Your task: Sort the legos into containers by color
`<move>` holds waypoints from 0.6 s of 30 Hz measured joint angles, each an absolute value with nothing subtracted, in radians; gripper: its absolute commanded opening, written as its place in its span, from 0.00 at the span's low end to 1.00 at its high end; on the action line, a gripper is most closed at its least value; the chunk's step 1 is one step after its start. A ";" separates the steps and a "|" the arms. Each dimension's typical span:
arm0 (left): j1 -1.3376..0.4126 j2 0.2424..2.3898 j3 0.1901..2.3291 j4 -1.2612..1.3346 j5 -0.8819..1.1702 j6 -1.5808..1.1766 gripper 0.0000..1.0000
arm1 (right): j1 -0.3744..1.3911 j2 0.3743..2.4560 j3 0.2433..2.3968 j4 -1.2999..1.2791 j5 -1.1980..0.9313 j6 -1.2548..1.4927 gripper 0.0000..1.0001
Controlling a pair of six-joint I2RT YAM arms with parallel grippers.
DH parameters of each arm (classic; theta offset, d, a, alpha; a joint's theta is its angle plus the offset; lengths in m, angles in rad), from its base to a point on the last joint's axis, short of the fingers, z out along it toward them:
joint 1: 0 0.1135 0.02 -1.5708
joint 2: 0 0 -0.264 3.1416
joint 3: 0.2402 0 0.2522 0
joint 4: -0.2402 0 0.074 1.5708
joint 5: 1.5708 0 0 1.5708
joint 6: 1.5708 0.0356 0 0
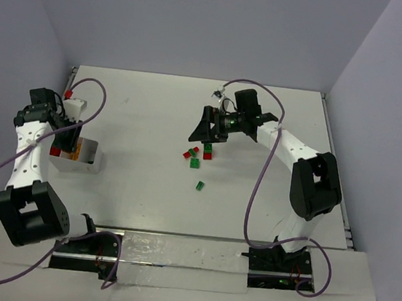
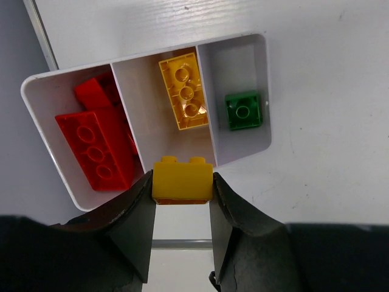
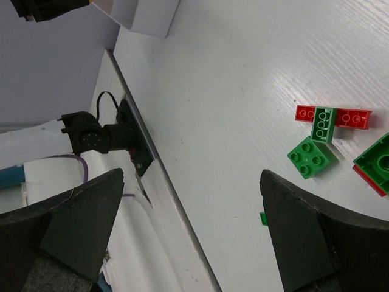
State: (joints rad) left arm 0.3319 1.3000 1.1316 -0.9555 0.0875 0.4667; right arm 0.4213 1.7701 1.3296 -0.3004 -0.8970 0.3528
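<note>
My left gripper (image 2: 182, 188) is shut on a yellow brick (image 2: 182, 177) and holds it above the near edge of a white three-part container (image 2: 243, 155). Its left part holds red bricks (image 2: 97, 146), the middle a yellow brick (image 2: 185, 91), the right a green brick (image 2: 243, 111). In the top view the left gripper (image 1: 67, 136) hangs over this container (image 1: 90, 160) at the table's left. My right gripper (image 1: 200, 128) is open and empty, above the table beside loose legos (image 1: 202, 156). The right wrist view shows the right gripper (image 3: 191, 182), a red-and-green crossed pair (image 3: 331, 117) and a green square brick (image 3: 312, 157).
The left arm's white wrist camera is at the far left edge. One green brick (image 1: 199, 185) lies apart, nearer the front. Purple cables loop from both arms. A metal strip (image 1: 174, 250) runs along the front edge.
</note>
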 measured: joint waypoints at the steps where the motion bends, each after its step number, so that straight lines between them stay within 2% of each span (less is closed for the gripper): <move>1: 0.333 1.309 1.132 -0.955 0.081 0.467 0.12 | 0.421 1.770 1.330 -0.303 -0.897 0.350 1.00; 3: 0.334 1.321 1.131 -0.953 0.067 0.467 0.15 | 0.421 1.771 1.330 -0.307 -0.893 0.346 1.00; 9: 0.335 1.338 1.129 -0.938 0.036 0.468 0.45 | 0.421 1.771 1.330 -0.314 -0.878 0.337 1.00; 12: 0.335 1.347 1.126 -0.931 0.030 0.472 0.55 | 0.421 1.771 1.330 -0.322 -0.866 0.327 1.00; 18: 0.335 1.353 1.125 -0.926 0.030 0.483 0.62 | 0.421 1.771 1.343 -0.346 -0.797 0.304 1.00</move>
State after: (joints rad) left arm 0.3347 1.3532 1.1248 -0.9258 0.0304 0.4829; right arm 0.4210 1.7706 1.3430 -0.3462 -0.7974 0.3038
